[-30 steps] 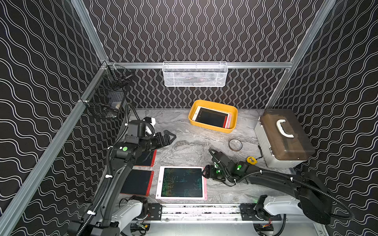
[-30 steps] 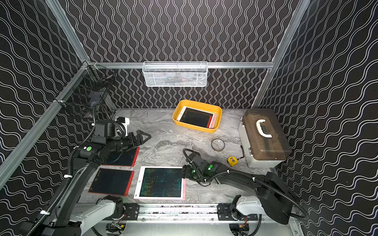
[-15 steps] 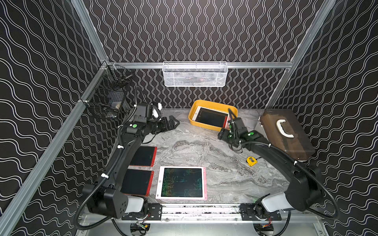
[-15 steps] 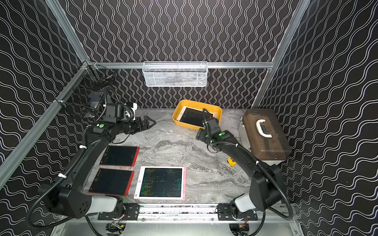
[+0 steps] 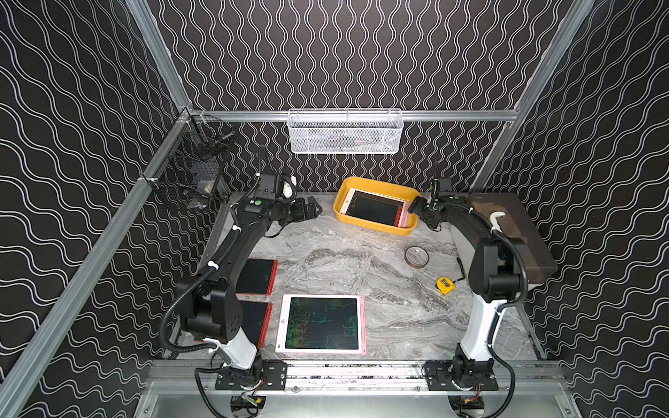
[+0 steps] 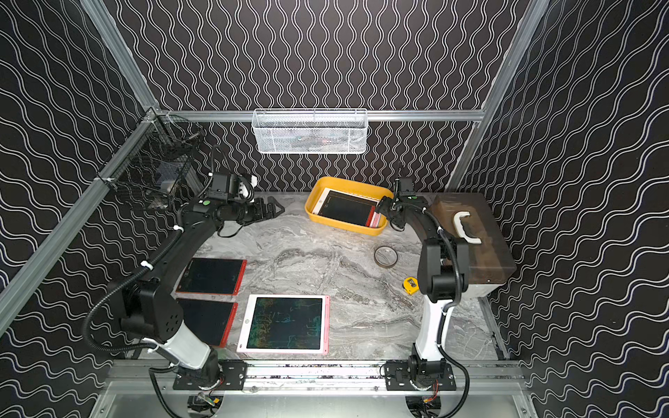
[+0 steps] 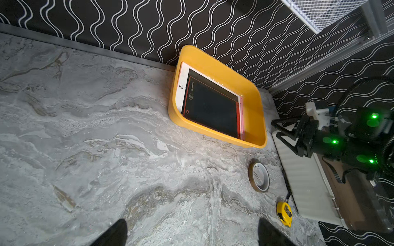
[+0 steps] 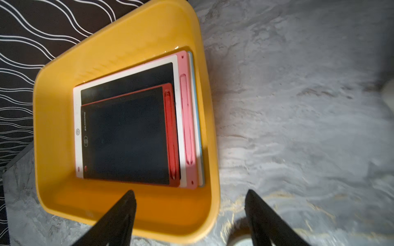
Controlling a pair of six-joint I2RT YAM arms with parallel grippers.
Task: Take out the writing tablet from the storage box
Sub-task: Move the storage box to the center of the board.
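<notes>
Shallow yellow plastic storage box (image 5: pixel 373 228), tabletop (image 5: pixel 380 275) rear: three stacked tablets, red-framed writing tablet (image 5: pixel 374 209) topmost; three more tablets (image 5: pixel 322 323) lie outside. The blue-edged bottom tablet (image 8: pixel 202 170) shows only in the right wrist view. Left gripper (image 5: pixel 315 210), right gripper (image 5: pixel 415 209): released, empty.

The left arm (image 5: pixel 231 249), black links on a white base, stretched from the front rail toward the back, forearm about level. Its black two-fingered left gripper (image 5: pixel 314 210) pointed toward the robot's right, jaws spread wide, holding nothing. The right arm (image 5: pixel 496 267), black over a white base, stood folded at the elbow; the black right gripper (image 5: pixel 416 209) angled downward, fingers (image 8: pixel 125 213) parted, gripping nothing.
</notes>
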